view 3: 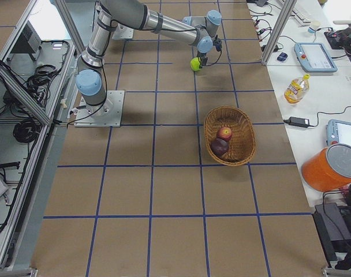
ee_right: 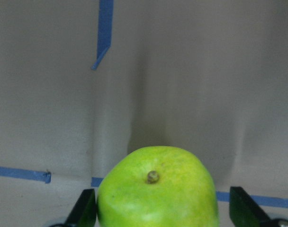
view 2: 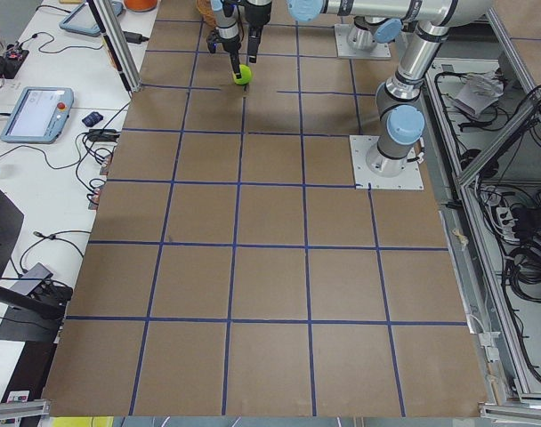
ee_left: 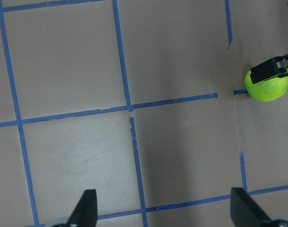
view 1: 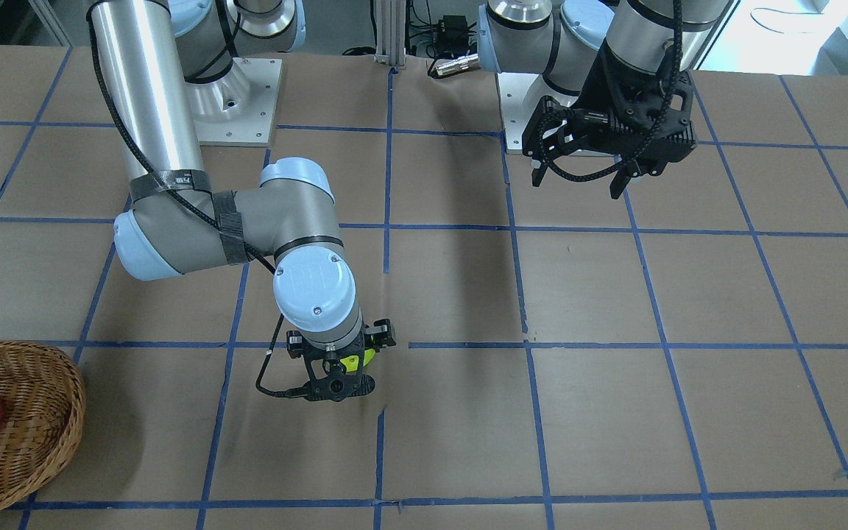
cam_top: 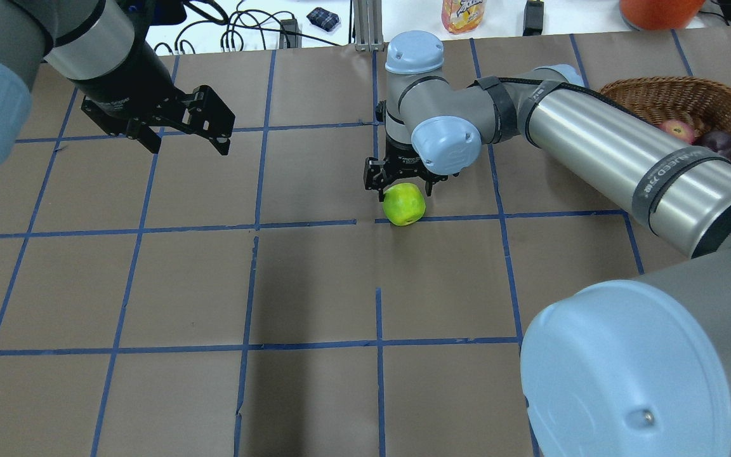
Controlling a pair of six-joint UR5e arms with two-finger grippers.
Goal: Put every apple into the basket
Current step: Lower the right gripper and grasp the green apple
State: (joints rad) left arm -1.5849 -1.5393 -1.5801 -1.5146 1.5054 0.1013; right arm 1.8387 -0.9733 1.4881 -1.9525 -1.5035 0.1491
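Observation:
A yellow-green apple (cam_top: 403, 203) rests on the brown table near its middle, stem up in the right wrist view (ee_right: 156, 189). My right gripper (cam_top: 403, 187) is lowered over it, open, one finger on each side (ee_right: 87, 210) and a small gap to the apple. The wicker basket (cam_top: 657, 95) stands further out on my right and holds a red apple (cam_top: 678, 130) and a dark maroon apple (cam_top: 719, 143). Over on the left side my left gripper (cam_top: 188, 146) hangs open and empty above the table, and its wrist view shows the green apple (ee_left: 267, 86) at a distance.
Blue tape lines divide the brown table (cam_top: 315, 285) into squares. Beyond the table's far edge are a drink bottle (view 3: 295, 88), an orange container (view 3: 331, 167), tablets and cables. The two arm bases (view 1: 236, 103) stand at the robot's edge.

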